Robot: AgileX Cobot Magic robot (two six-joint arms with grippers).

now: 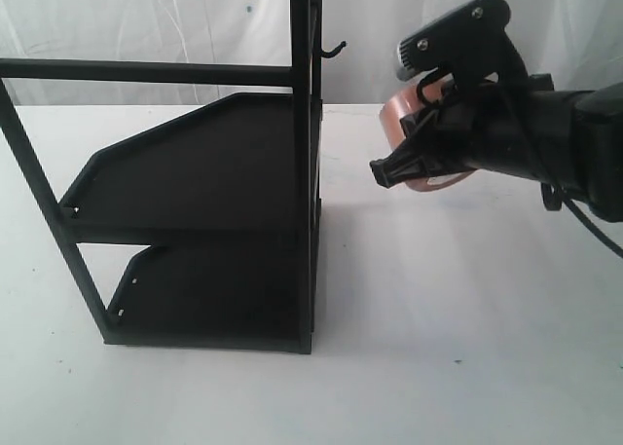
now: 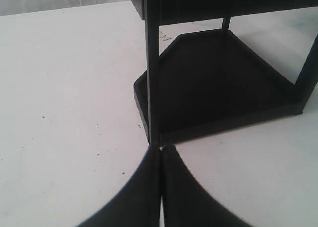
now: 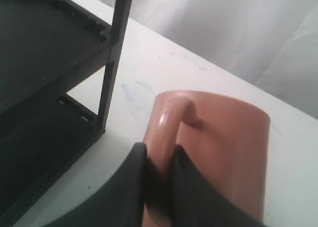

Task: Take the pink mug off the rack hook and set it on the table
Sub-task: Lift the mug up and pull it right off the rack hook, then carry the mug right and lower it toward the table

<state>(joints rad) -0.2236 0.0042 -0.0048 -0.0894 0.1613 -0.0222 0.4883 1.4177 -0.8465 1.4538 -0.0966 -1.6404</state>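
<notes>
- The right gripper (image 3: 158, 150) has its jaws clamped on the loop handle (image 3: 166, 120) of the mug (image 3: 223, 137). The hold is on the handle only, with nothing round the body.
- Risk: with only that narrow hold, the heavy body could swing or twist about the handle during a quick wrist turn or a hard stop. I judge that as the likeliest way to lose it.
- In the exterior view the mug (image 1: 397, 114) hangs in the air, free of the hook (image 1: 336, 48) and clear above the table (image 1: 467, 318). It looks tilted, but I cannot tell which way its mouth faces.
- Risk: if it goes down tilted, it would touch on one edge of its base or rim, then tip or roll once released. It needs levelling first.
- Edges: from the mug, the hook sits at about 10 o'clock and the post (image 1: 313, 172) of the rack (image 1: 195, 172) at 9 o'clock, both near. Any drift that way could knock the mug or the fingers against metal.
- Open room: from 4 to 7 o'clock there is bare table, well apart from the rack foot. A straight descent looks the safest path.
- The left gripper (image 2: 161, 187) has its jaws pressed together on nothing. It is well above the table, pointing at a rack post, and out of the way.
</notes>
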